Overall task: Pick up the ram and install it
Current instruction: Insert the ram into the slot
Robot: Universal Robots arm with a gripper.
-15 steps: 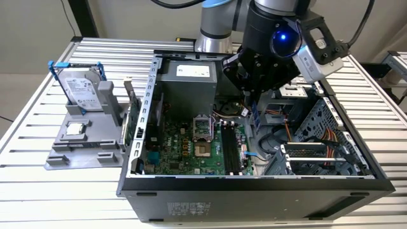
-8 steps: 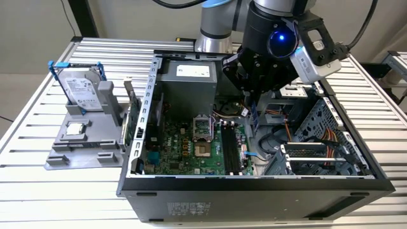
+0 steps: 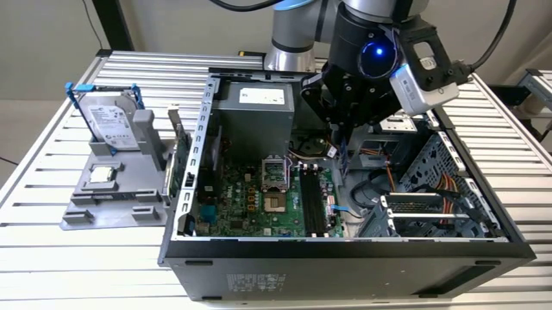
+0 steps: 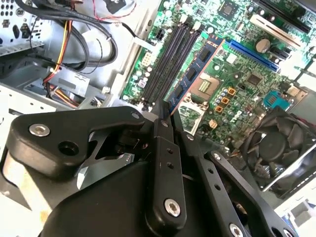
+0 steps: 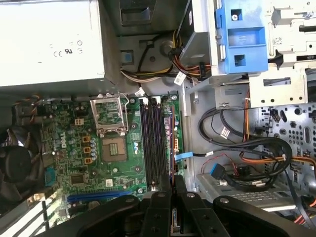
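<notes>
My gripper reaches down into the open computer case from above and is shut on the ram. The ram is a thin stick with black chips on a dark blue board, held on edge. In the second wrist view it runs out from the fingertips over the green motherboard, right alongside the black memory slots. In the first wrist view its thin edge lies just beside those slots. I cannot tell whether it touches a slot. In the exterior view the ram hangs below the gripper.
On a grey stand at the exterior view's left are a silver hard drive in a blue frame and a green card. Inside the case are the power supply, CPU socket, a fan and cable bundles.
</notes>
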